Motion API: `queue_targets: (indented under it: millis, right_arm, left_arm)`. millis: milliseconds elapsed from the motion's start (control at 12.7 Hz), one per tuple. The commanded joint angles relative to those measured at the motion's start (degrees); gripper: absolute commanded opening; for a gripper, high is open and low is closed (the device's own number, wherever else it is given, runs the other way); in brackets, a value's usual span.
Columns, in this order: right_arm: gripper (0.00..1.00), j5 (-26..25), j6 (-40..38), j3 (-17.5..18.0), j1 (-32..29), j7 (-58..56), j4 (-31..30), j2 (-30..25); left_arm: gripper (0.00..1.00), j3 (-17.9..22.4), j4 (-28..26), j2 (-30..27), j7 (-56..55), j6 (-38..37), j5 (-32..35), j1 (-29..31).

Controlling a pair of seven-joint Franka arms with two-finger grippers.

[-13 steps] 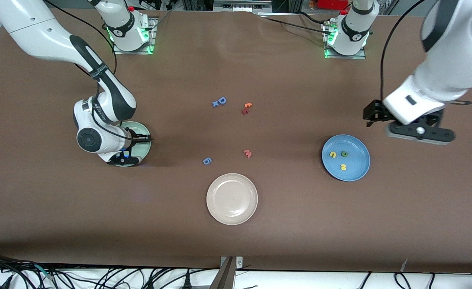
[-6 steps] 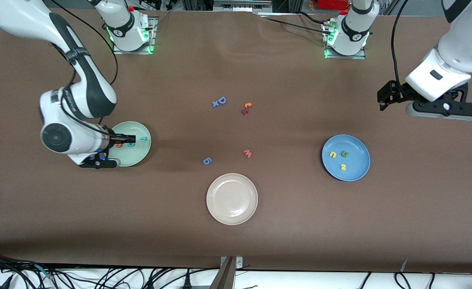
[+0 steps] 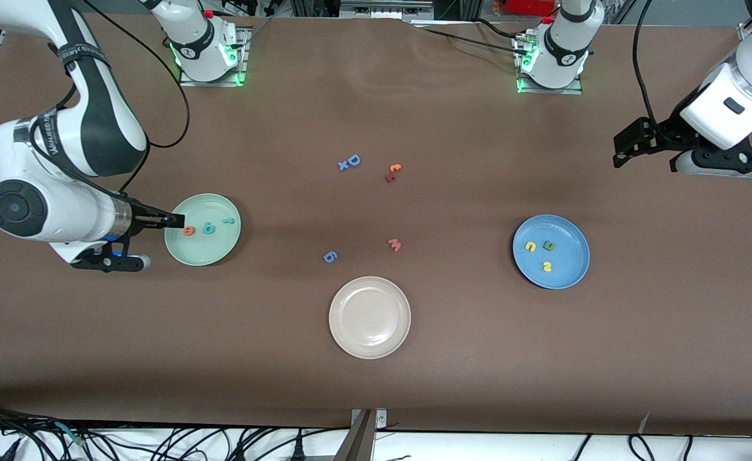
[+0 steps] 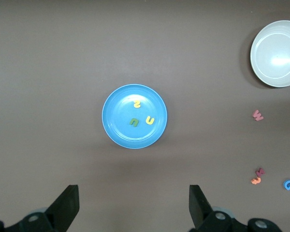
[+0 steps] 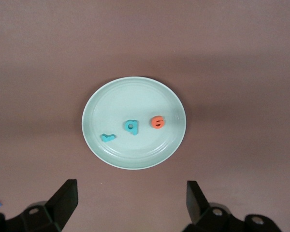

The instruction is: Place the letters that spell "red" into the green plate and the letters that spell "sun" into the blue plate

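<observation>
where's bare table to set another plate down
Bare brown stretch between the green plate and the cream plate, and between the cream plate and the blue plate. Crowded mid-table: loose letters from the blue D to the pink w.

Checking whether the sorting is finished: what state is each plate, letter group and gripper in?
green plate: holds orange e, teal b, teal r.
blue plate: holds yellow s, green u, yellow n.
cream plate: empty.
spare letters: loose on the table between the plates.
right gripper: open, above the green plate.
left gripper: open, high, empty.
</observation>
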Motion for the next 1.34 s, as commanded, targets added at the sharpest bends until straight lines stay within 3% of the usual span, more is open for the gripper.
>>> queue_targets:
  millis: [0,157,314,471,707,864,1021,1257]
  right_arm:
    - [0.99,0.25,-1.28,-0.06,0.18,-0.95,1.23,-1.92]
    - [0.99,0.16,-0.93,-2.59,2.89,-1.13,1.32,-2.36]
    - [0.99,0.77,1.52,-9.61,8.50,-2.35,1.32,-4.99]
    - [0.99,1.56,1.97,-14.28,12.56,-3.41,1.32,-6.84]
    - [0.99,8.84,1.97,-20.61,16.34,-4.63,0.44,-10.52]
    - [0.99,9.12,2.06,-22.03,17.14,-5.17,-0.17,-12.11]
    - [0.99,9.03,5.55,-22.39,17.67,-5.17,-4.98,-15.44]
    - [0.99,9.04,9.26,-23.70,17.76,-6.66,-9.32,-19.32]
  left_arm:
    - [1.00,1.32,-1.83,-2.19,-0.04,-0.45,-0.68,-1.19]
    - [1.00,1.67,-2.53,-2.37,0.13,-0.63,-0.42,-0.93]
    - [1.00,1.76,-2.45,-2.46,-0.04,-0.63,2.82,-1.45]
    - [1.00,1.85,-2.45,-2.46,-0.22,-0.63,2.75,-1.63]
    - [1.00,2.11,-2.62,-2.46,-0.13,-0.63,2.40,-1.71]
    - [1.00,2.29,-2.62,-2.55,-0.22,-0.63,2.39,-1.71]
    - [1.00,4.73,-4.28,-3.60,0.74,-0.37,2.57,-1.71]
    - [1.00,4.84,-4.47,-3.87,0.75,-0.45,3.10,-1.80]
